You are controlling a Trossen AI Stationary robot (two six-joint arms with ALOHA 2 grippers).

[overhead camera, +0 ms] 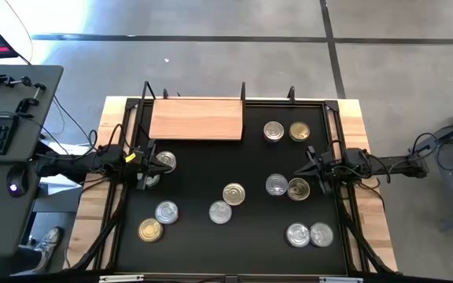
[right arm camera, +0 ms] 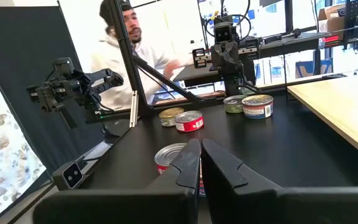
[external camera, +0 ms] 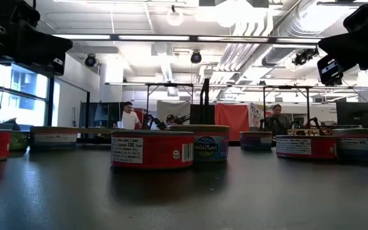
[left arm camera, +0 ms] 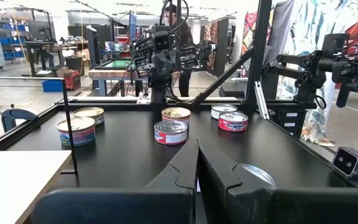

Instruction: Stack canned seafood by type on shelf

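Overhead, we see a black table [overhead camera: 234, 169] with a light-brown wooden shelf [overhead camera: 196, 119] lying flat at its far edge, left of centre, with no tins on it. The canned seafood is scattered across the black surface in small groups. Two tins, one silver-lidded [overhead camera: 273, 130] and one gold-lidded [overhead camera: 299, 131], sit side by side just right of the shelf. Another silver and gold pair [overhead camera: 287, 186] touches near the right side of the table. Two silver tins [overhead camera: 309, 234] sit together toward the near right corner. Near the middle we find a gold-lidded tin [overhead camera: 233, 193] touching a silver one [overhead camera: 220, 211]. Toward the near left, a silver tin [overhead camera: 166, 211] sits just beside a gold one [overhead camera: 149, 230]. Two more tins lie at the left side, right by the left gripper [overhead camera: 149, 163]. We see that gripper low over the table's left edge, its two dark fingers [left arm camera: 188, 168] pressed together and holding nothing, with a silver tin just beside them. The right gripper [overhead camera: 311, 169] hangs at the table's right edge, near the silver and gold pair, its fingers [right arm camera: 191, 165] likewise closed and empty; a red-labelled tin [right arm camera: 169, 155] sits just past them. From table height, we see a red-labelled tin [external camera: 152, 149] nearest, and people [external camera: 130, 116] in the room behind.
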